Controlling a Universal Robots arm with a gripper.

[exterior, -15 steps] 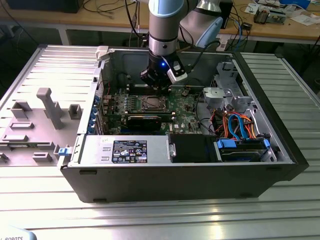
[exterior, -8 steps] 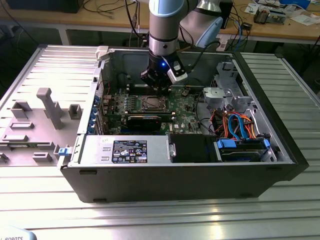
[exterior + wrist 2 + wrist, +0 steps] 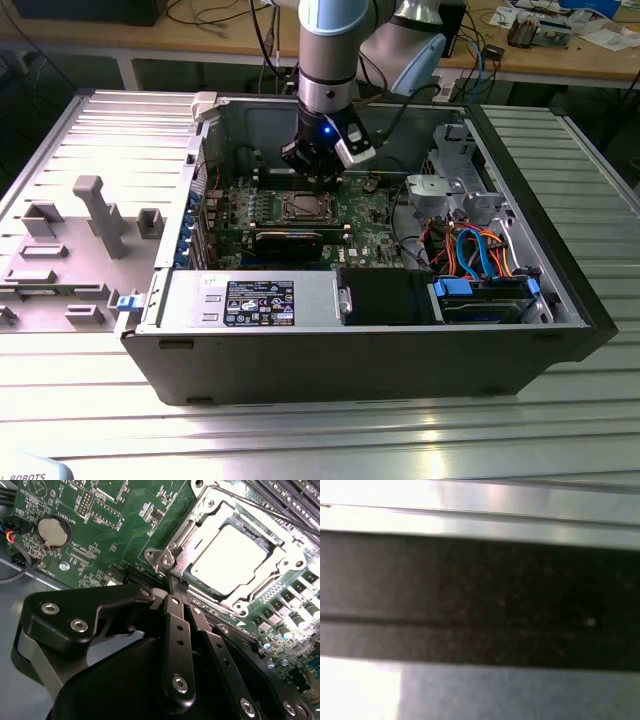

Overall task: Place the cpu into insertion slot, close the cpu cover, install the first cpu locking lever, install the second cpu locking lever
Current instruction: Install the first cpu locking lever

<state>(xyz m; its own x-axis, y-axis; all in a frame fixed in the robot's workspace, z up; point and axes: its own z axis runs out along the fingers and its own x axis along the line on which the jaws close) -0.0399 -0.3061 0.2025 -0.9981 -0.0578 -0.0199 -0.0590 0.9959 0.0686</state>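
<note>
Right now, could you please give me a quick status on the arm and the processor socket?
Black gripper shut, tips at socket corner. Silvery square cpu seated in the insertion slot; silvery metal cpu cover down around it. Nothing in the way.

Silvery-grey square cpu (image 3: pixel 230 560), lying flat and seated in the insertion slot (image 3: pixel 202 515). Closed over it, the cpu cover (image 3: pixel 280 550): a thin silvery metal frame, chip top showing through its central window. In the exterior view, slot (image 3: pixel 301 207) on the green board inside the open case, toward the far side, near the middle.
</note>
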